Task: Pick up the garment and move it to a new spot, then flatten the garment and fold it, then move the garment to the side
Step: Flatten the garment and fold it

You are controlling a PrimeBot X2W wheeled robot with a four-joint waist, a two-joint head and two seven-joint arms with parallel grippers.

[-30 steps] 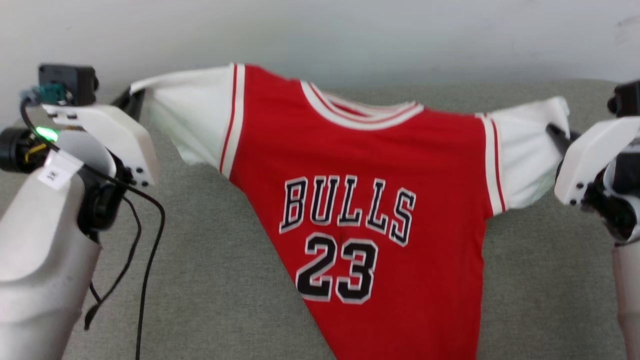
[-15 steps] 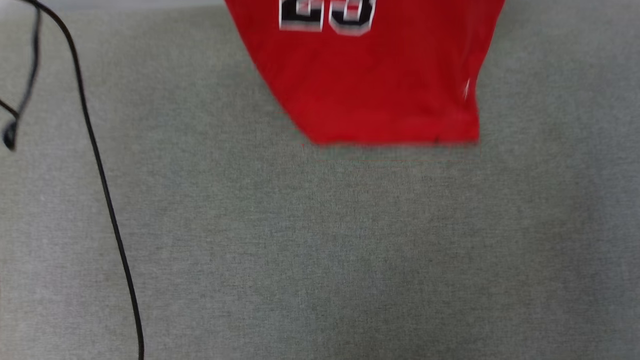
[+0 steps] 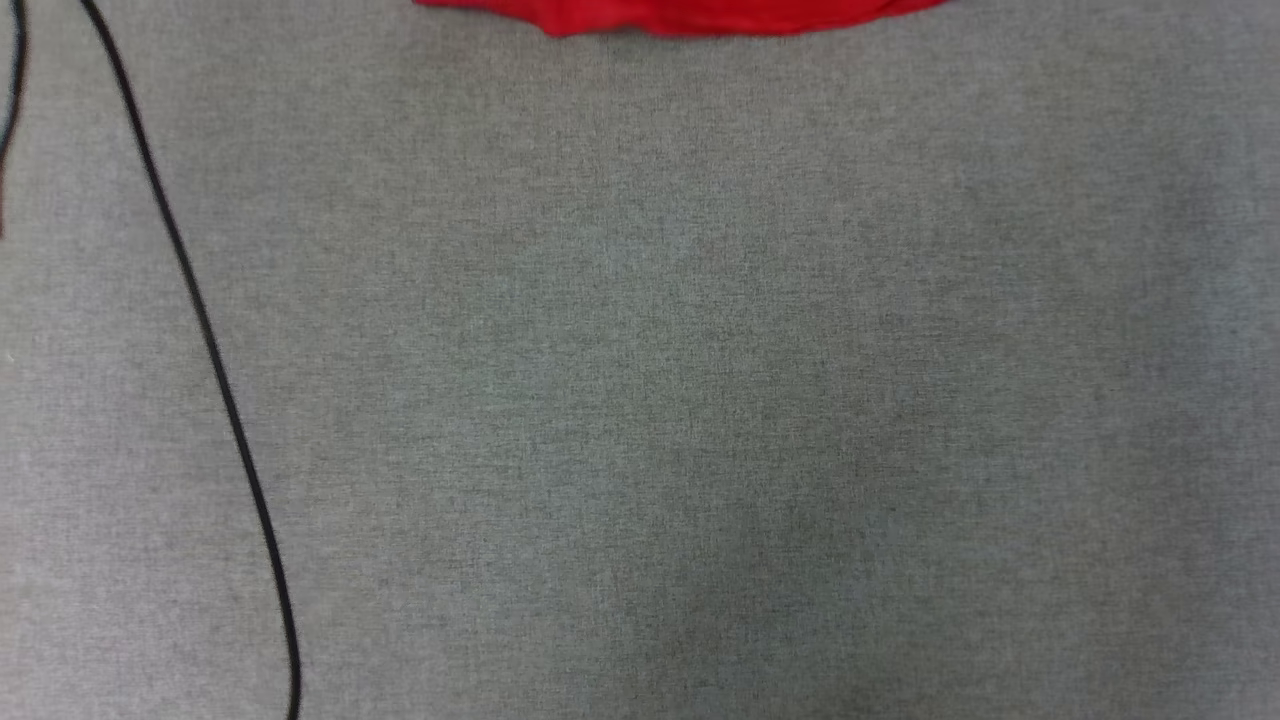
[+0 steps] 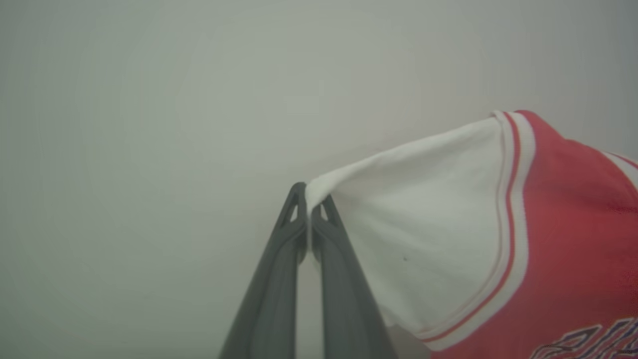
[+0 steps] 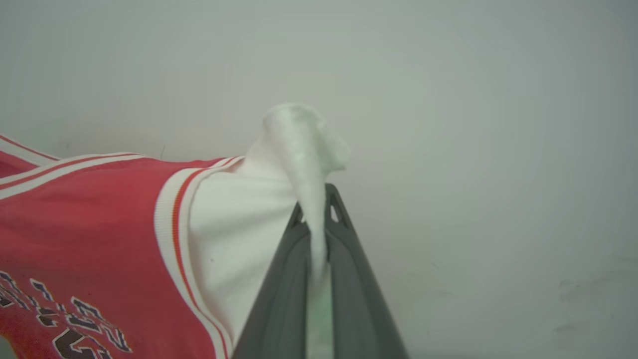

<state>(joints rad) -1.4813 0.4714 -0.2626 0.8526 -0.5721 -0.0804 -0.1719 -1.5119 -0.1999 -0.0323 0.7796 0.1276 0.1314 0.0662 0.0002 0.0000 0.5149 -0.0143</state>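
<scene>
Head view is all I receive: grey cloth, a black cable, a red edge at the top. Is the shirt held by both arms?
Observer: Yes. The left jaws are shut on the tip of one white sleeve.
Operator: And the right side?
Observer: The right jaws pinch the other sleeve; a bunch of it sticks out past them.
Operator: What else shows?
Observer: Black white-outlined letters on the red chest.

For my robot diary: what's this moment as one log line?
shirt: held up | left end effector: shut on sleeve | right end effector: shut on sleeve
</scene>
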